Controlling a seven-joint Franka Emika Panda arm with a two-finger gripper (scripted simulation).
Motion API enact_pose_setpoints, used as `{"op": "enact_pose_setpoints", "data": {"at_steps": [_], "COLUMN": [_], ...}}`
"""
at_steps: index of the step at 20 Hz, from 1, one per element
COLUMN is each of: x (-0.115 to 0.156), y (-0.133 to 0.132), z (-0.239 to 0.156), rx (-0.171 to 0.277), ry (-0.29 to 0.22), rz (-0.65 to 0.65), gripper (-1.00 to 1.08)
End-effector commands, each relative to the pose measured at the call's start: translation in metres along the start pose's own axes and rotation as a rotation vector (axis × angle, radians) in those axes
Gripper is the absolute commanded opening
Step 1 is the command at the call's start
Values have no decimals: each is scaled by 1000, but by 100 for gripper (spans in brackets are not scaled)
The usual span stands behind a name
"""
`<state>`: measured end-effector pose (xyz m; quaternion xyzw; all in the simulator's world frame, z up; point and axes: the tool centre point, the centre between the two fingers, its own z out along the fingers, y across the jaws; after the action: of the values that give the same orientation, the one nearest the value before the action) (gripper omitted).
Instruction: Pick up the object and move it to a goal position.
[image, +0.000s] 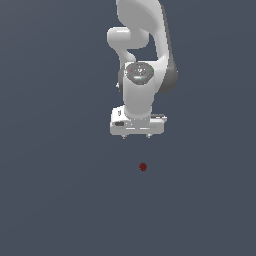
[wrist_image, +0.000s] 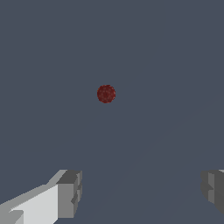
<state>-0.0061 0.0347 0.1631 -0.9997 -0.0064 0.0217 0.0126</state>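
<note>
Two grey fingertips (wrist_image: 70, 192) frame the foreground of the wrist view, set wide apart with nothing between them. Beyond them lies the object (wrist_image: 106, 93), a tiny dark red ball resting alone on the plain grey-blue floor (wrist_image: 43, 65). No edges or corners of that floor show in either view, so the ball can only be placed against the arm: in the exterior view it sits below the gripper (image: 136, 136), a little toward the exterior view's right of its centreline, and clearly apart from it.

By my judgement the task stands at the approach step: the white arm (image: 137, 85) hangs above with its hand pointing down, and the ball is untouched. The next move calls for shifting the gripper until the ball sits midway between the fingers, then descending and closing; given how small and round the ball is, a slight offset could nudge it away.

Counted: one arm, one gripper with two fingers, one ball. No goal marker is visible.
</note>
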Motion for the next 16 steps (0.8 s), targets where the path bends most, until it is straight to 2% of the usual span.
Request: {"op": "enact_pose_setpoints", "data": {"at_steps": [1,10,16], "x": [0,-10,-9], "y": [0,-10,-10], "z": [0,18,18], "rx": [0,-18,-18], "ry": [0,-32,-31], "rz": [0,-17,-22], "gripper": [100,100,100]}}
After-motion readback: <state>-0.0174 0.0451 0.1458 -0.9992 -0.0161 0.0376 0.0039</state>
